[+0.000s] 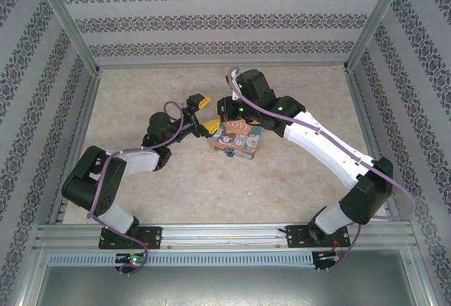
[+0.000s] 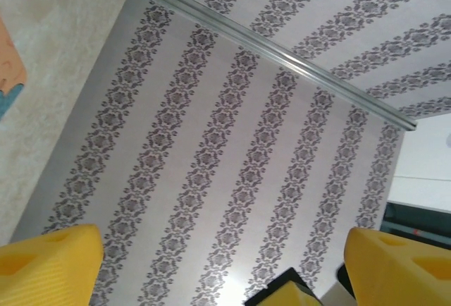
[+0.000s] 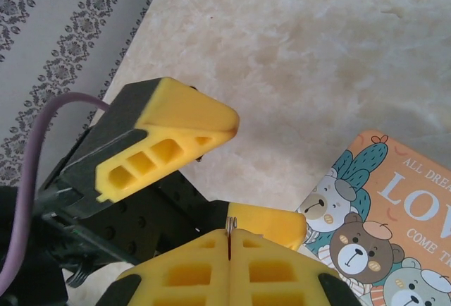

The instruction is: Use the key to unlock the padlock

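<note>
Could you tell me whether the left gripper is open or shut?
Open: the left gripper has its yellow fingers spread well apart.

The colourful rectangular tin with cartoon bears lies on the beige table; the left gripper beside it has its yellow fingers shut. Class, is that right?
No: the left gripper has its yellow fingers wide apart, not shut, as the left wrist view shows. The colourful rectangular tin does lie on the beige table.

surface: beige marbled table [image 1: 303, 179]; on it: bear-printed tin [image 1: 238, 140], lying flat
</note>
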`<act>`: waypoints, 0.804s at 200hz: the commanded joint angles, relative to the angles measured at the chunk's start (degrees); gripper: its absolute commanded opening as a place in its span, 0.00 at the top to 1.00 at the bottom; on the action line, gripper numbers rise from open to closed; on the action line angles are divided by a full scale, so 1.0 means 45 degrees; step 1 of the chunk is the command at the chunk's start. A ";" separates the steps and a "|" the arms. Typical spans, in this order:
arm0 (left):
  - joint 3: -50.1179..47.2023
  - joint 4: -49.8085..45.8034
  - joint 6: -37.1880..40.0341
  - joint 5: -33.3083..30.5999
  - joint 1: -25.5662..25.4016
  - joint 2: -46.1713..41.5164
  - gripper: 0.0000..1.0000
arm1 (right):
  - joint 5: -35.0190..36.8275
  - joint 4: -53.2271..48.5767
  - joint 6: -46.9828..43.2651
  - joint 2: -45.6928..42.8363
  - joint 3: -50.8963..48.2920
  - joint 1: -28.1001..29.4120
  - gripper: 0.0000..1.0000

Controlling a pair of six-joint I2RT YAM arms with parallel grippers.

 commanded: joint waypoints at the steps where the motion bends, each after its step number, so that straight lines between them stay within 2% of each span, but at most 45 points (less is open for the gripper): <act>1: -0.0043 0.1251 -0.0532 -0.0471 -0.0178 -0.0042 0.16 | -0.0259 0.0619 0.0082 0.0251 0.0168 0.0198 1.00; 71: -0.0028 0.1192 -0.0772 -0.0460 -0.0279 -0.0041 0.30 | -0.0457 0.0955 0.0340 0.0772 0.0166 0.0228 1.00; 161: -0.0214 0.1365 -0.0892 -0.0498 -0.0279 0.0031 0.58 | -0.0525 0.0980 0.0458 0.0769 -0.0076 0.0303 1.00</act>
